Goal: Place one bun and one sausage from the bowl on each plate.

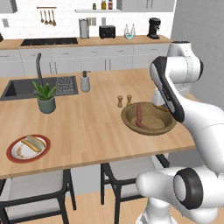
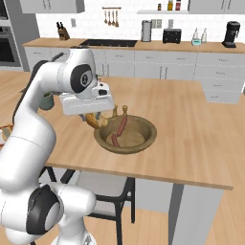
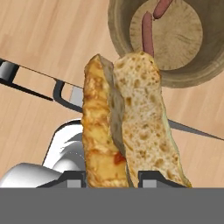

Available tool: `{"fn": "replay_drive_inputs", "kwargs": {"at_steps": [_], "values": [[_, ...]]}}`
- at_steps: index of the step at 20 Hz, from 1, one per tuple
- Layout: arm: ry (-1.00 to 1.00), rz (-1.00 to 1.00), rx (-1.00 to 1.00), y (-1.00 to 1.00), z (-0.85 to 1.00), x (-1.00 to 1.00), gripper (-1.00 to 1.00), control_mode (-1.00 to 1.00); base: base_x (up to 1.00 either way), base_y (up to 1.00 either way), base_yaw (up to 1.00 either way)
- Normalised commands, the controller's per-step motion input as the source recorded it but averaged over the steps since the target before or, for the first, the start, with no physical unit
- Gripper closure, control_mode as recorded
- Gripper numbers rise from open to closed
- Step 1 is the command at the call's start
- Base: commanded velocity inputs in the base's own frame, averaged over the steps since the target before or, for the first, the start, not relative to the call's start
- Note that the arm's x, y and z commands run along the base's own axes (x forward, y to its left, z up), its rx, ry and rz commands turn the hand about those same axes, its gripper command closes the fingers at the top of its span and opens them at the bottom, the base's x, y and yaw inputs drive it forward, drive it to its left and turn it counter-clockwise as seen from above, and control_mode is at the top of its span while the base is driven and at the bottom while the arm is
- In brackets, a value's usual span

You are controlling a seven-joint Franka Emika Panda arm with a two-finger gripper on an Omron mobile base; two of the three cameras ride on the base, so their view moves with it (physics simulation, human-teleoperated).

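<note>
The pincer (image 3: pixel 109 177) is clenched on a split bun (image 3: pixel 127 127), its two dark fingertips (image 3: pixel 72 177) set close together on either side of the bun's lower end. In the hand view the bun stands up from the grip, golden-brown crust on one half and pale speckled crumb on the other, the two halves meeting along a dark seam. Seen from the right base view, the bun (image 2: pixel 92 119) hangs beneath the hand, above the wooden worktop (image 2: pixel 191 143) and just beside the far-left rim of the bowl (image 2: pixel 143 143), apart from it.

The wide brown wooden bowl (image 1: pixel 166 127) sits on the worktop near its front right edge, and two sausages (image 1: pixel 139 114) lie inside it, one along the middle and one lower against the wall. Two small wooden shakers (image 1: pixel 124 101) stand just behind the bowl's rim.

Well apart, at the front left of the worktop, a red-rimmed plate (image 1: pixel 12 156) carries a bun with no sausage laid in it. A potted green plant (image 1: pixel 45 97) stands near the sink (image 1: pixel 17 89), with a soap dispenser (image 1: pixel 85 82) beside the sink's drying mat.
</note>
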Motion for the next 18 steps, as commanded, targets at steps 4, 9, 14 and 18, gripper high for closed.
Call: {"fn": "replay_drive_inputs", "kwargs": {"at_steps": [4, 9, 14, 18], "values": [[0.00, 0.00, 0.00, 0.00, 0.00, 0.00, 1.00, 1.00, -0.01, 0.14, -0.01], [0.00, 0.00, 0.00, 0.00, 0.00, 0.00, 1.00, 1.00, 0.00, 0.58, -0.01], [0.00, 0.00, 0.00, 0.00, 0.00, 0.00, 1.00, 1.00, 0.00, 0.89, 0.00], [0.00, 0.00, 0.00, 0.00, 0.00, 0.00, 1.00, 1.00, 0.00, 0.99, 0.00]]}}
